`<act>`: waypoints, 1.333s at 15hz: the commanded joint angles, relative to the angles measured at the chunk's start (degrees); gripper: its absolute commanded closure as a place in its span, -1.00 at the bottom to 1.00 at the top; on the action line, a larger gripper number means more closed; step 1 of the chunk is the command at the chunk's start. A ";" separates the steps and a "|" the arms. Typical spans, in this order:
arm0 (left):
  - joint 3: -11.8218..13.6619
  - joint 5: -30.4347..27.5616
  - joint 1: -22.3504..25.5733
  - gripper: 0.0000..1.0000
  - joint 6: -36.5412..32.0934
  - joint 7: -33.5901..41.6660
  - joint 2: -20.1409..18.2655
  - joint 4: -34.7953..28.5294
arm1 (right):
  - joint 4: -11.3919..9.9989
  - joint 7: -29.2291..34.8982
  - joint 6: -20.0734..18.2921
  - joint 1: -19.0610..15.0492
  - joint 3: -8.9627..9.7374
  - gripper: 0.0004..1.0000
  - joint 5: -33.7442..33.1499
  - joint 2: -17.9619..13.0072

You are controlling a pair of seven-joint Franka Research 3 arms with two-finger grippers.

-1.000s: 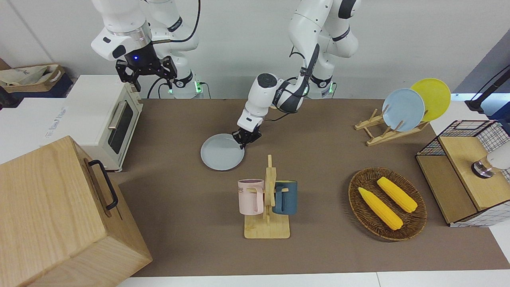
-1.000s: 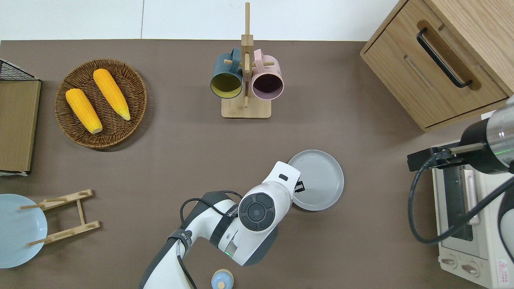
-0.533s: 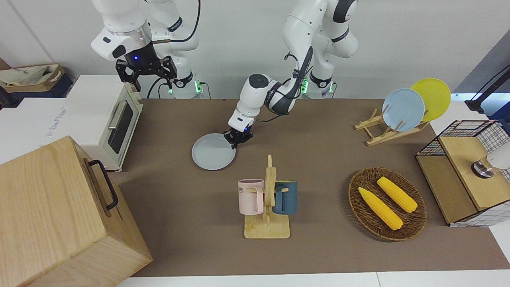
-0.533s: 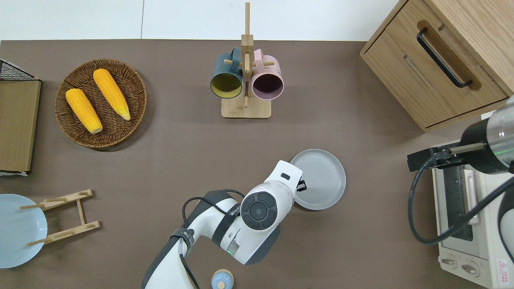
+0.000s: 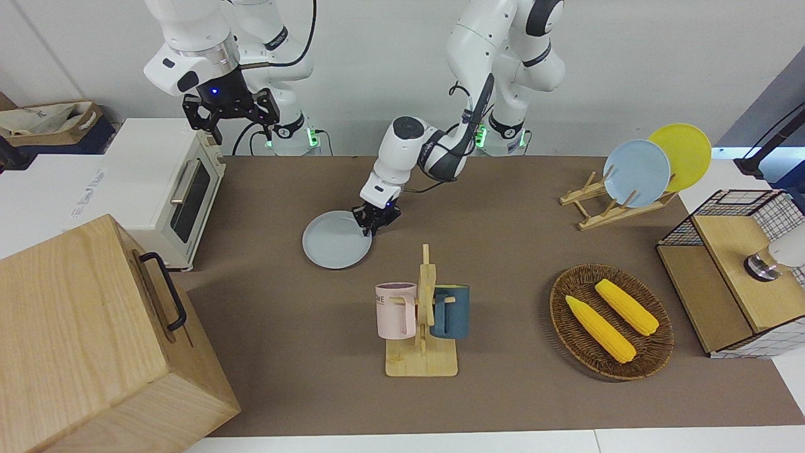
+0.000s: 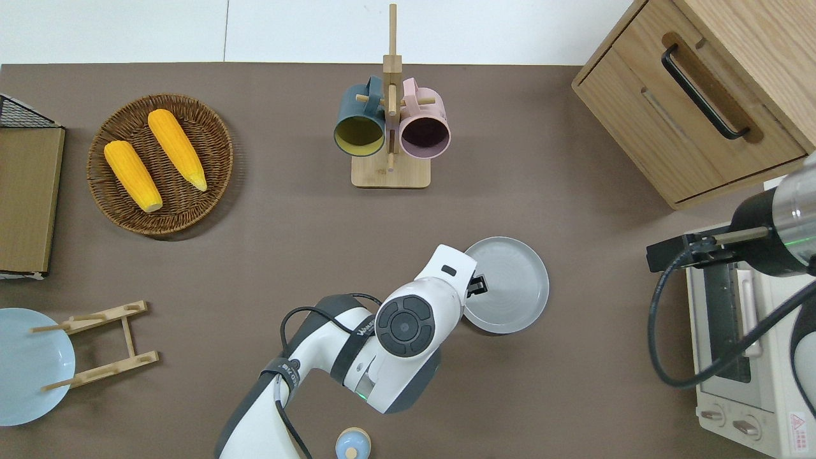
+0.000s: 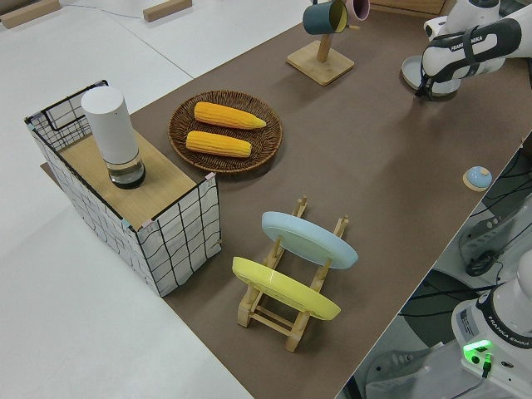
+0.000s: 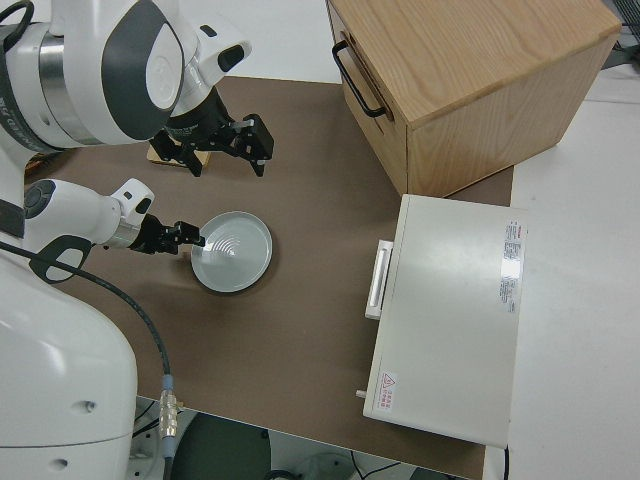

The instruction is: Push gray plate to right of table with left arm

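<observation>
The left arm's black two-finger hand (image 6: 477,285) sits low at the rim of the round, shallow pale gray plate (image 6: 510,287), on the side toward the left arm's end of the brown worktop (image 6: 574,357). I cannot tell from here whether its fingers are apart or together. The right arm is parked.

The risk I see is the hand riding up over that low rim and skating across the plate, or pressing off-centre so the plate spins away and slips past the fingertips instead of sliding. A long shove could also carry it into the cream toaster oven (image 6: 746,357) at the right arm's end.

The plate is plain, smooth and faintly bluish, lying flat well inside the worktop's edges, closer to the robots' edge than the bamboo mug stand (image 6: 390,159), with bare worktop between it and the oven.
</observation>
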 commanded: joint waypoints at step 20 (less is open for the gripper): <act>1.04 6.78 38.37 -0.97 -48.10 54.68 -24.06 1.31 | -0.03 -0.15 -0.69 -0.65 0.32 -0.97 0.55 -0.43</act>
